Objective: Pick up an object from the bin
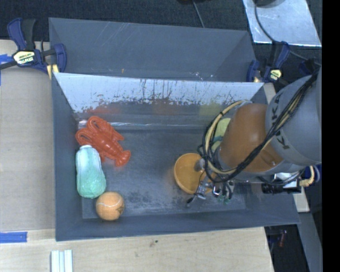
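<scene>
Grey metal bin [158, 222], gripper [198, 195] low over its right floor
Approach step, by my judgement: the gripper sits just beside an ochre round dish [186, 173], and whether it is clenched or released cannot be told. The next move calls for closing on the dish's rim, then lifting straight up.

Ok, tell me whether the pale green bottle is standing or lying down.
Lying down: the pale green bottle shows its full length on the bin floor, between the red lobster and the orange ball.
</scene>
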Controlling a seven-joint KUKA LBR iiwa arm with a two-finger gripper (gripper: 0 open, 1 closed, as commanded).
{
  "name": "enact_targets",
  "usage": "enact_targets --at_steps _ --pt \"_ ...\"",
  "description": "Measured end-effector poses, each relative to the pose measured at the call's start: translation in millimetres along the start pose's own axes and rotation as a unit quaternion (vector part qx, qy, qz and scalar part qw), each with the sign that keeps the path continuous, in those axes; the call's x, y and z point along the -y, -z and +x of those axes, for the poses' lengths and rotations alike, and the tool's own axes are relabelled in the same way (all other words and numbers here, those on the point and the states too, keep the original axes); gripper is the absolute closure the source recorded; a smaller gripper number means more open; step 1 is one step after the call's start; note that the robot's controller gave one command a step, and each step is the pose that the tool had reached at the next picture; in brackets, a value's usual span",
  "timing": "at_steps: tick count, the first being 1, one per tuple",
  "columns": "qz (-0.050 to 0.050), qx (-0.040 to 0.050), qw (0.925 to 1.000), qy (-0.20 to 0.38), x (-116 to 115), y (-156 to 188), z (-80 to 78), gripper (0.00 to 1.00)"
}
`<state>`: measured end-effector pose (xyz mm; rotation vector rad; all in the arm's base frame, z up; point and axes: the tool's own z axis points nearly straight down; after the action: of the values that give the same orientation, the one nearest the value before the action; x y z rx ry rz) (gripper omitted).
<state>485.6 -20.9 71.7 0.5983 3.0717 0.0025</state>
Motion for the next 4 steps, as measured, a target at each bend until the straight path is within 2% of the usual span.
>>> enact_targets --at_steps 1,3,4 --pt "0.0 -0.0023 0.9578 0.287 -18.3 -1.0 7.6 1.0" --pt "0.0 -0.0016 0.9578 0.287 -18.2 6.4 7.4 1.0" --pt "0.0 -0.0035 0.9579 0.287 -17.8 34.9 8.1 1.0"
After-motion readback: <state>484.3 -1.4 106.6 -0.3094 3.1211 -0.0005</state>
